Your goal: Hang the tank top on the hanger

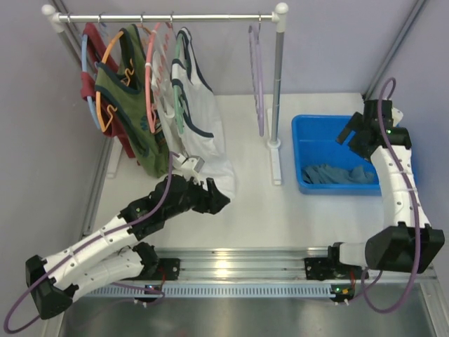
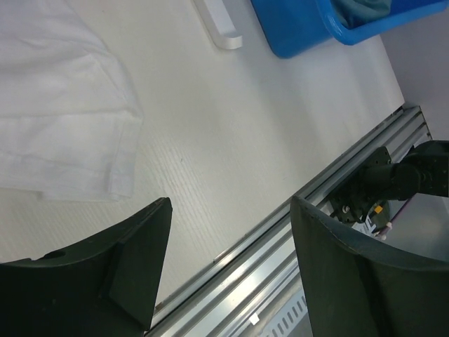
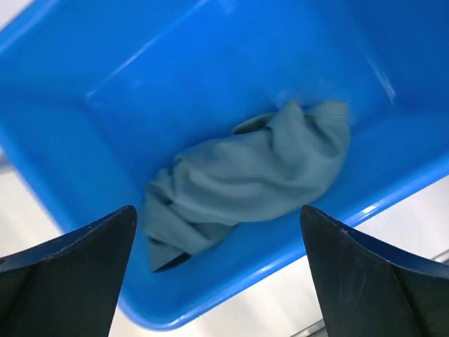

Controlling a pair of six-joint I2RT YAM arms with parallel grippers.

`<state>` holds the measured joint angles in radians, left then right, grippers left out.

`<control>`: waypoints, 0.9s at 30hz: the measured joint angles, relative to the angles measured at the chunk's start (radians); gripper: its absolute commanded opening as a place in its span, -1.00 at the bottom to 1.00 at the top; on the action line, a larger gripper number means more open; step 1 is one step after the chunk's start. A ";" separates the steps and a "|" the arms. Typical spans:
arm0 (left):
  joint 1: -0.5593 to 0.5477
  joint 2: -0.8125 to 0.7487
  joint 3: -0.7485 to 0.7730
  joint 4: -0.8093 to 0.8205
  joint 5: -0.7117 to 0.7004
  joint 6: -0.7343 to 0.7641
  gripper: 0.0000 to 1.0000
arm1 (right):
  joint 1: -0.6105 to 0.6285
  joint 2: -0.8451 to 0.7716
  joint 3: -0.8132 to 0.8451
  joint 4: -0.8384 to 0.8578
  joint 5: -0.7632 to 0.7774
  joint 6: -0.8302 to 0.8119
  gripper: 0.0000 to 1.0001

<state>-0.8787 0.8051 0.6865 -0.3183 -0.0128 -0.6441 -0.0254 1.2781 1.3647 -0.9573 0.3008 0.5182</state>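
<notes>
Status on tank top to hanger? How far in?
Nothing done yet. The tank top lies crumpled in the blue bin; the hanger hangs bare on the rack. In hand: the right gripper hovers open above the top. Left to do: grasp, lift, dress the hanger. The left gripper is open, empty.
</notes>
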 measured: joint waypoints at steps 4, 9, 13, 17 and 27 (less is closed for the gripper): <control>0.000 0.000 0.000 0.000 0.022 0.000 0.47 | -0.151 0.064 -0.045 0.016 -0.073 -0.029 0.99; 0.000 -0.002 0.000 0.001 0.034 0.001 0.47 | -0.228 0.167 -0.062 0.024 -0.113 -0.048 1.00; 0.000 -0.009 0.000 0.003 0.039 0.001 0.47 | -0.238 0.248 -0.062 0.040 -0.122 -0.061 0.99; 0.000 -0.011 0.000 0.003 0.042 0.001 0.48 | -0.245 0.295 -0.075 0.068 -0.128 -0.074 0.99; 0.000 -0.012 -0.035 0.025 0.042 0.000 0.47 | -0.248 0.415 -0.138 0.150 -0.169 -0.077 0.70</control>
<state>-0.8787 0.7933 0.6514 -0.2932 0.0292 -0.6441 -0.2737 1.6928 1.2266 -0.8070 0.1322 0.4412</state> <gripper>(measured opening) 0.739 0.908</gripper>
